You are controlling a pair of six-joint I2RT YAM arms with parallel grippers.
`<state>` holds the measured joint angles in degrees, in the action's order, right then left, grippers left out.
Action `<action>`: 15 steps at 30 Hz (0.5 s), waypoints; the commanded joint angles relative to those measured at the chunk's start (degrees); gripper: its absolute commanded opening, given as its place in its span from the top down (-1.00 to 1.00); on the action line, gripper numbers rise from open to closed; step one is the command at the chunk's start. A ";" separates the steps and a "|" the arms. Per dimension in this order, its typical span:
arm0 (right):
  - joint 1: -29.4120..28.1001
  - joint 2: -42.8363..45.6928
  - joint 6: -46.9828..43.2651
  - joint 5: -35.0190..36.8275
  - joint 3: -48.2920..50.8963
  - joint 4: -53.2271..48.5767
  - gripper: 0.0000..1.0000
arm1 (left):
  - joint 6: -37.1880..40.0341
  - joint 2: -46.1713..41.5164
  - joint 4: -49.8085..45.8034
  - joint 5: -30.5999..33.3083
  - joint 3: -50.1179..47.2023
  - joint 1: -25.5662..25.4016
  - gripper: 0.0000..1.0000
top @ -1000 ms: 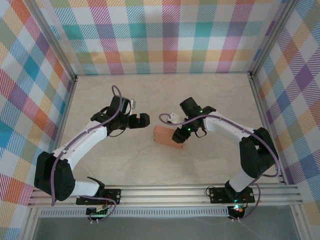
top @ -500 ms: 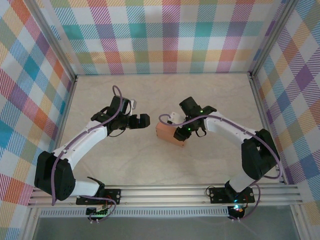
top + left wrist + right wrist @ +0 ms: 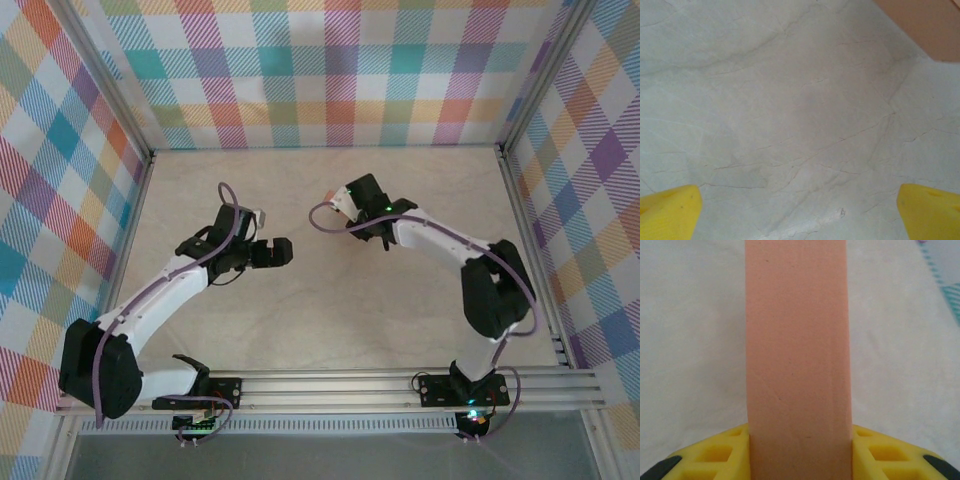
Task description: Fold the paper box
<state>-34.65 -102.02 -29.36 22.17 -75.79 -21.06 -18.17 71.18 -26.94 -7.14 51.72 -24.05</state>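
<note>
Top: left gripper (image 3: 283,250) over marble table (image 3: 300,330), apart from right arm's wrist (image 3: 368,205) | Left wrist: yellow fingertips (image 3: 670,212) spread wide, bare table between; paper box (image 3: 925,25) corner upper right | Right wrist: right gripper (image 3: 799,452) clamped on paper box, narrow face running up between its fingers.

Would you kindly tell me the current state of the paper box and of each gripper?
paper box: gripped on both sides by the right gripper; how far it is folded cannot be told.
right gripper: shut on the paper box.
left gripper: open, holding nothing.
</note>
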 commanded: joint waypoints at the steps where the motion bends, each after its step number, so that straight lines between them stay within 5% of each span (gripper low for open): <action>1: -0.41 -5.41 -3.26 12.95 -2.05 10.45 0.49 | -0.51 -3.04 0.12 1.98 -1.93 0.94 -1.00; 8: -1.03 -11.79 -4.83 17.75 -3.05 13.97 0.36 | -0.81 -6.13 0.40 4.42 -3.74 0.94 -1.00; 15: -1.57 -6.04 1.00 10.36 -2.93 8.93 -0.51 | -0.31 -7.90 1.93 8.02 -4.52 0.94 -1.00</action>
<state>-35.81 -112.84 -32.21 36.51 -77.49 -9.61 -18.59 64.71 -26.48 -2.02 48.49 -24.05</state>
